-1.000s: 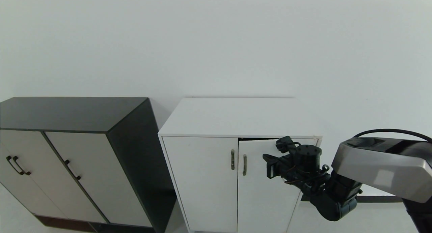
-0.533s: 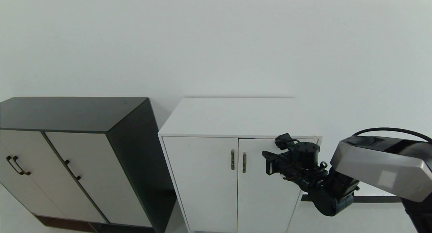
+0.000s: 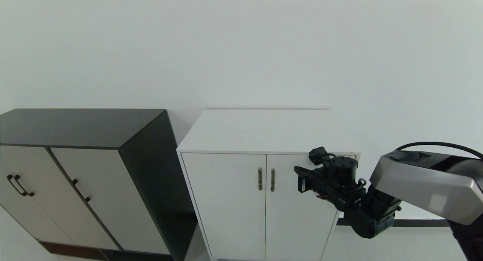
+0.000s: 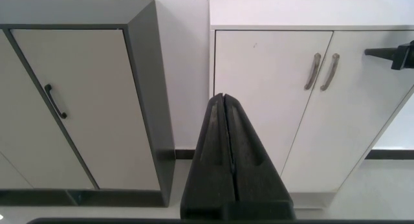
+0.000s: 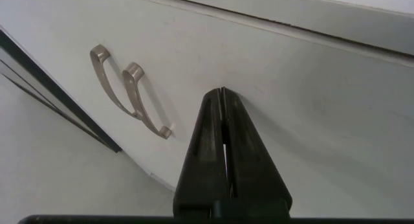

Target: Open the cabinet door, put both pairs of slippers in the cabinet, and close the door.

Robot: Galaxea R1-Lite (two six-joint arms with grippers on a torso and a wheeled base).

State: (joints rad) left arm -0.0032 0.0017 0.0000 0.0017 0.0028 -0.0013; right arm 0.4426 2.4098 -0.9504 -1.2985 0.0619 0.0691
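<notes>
The right gripper (image 3: 299, 179) hangs in front of the white two-door cabinet (image 3: 264, 130), level with the upper part of the cabinet's flat white right-hand door (image 3: 298, 219), just below the door's top edge and between the handles and the outer, right edge of the cabinet. Its two black fingers are pressed flat together with nothing between them. In the right wrist view the tip of the right gripper (image 5: 222, 92) points at the door panel (image 5: 323, 114) close by, but whether it touches the panel cannot be told. Both doors lie flush with the cabinet front, with a thin straight seam between them. Two slim, brushed-metal bow handles stand upright on either side of that seam, the left door's handle (image 3: 260, 178) just beside the right door's handle (image 3: 273, 179), both near the top of the doors. The left gripper (image 4: 223, 98) is held well back from the cabinet, facing its left door, with its fingers likewise closed on nothing. To the left of the white cabinet, just beside it, stands a black-topped cabinet with beige doors and dark handles (image 3: 75, 127).
</notes>
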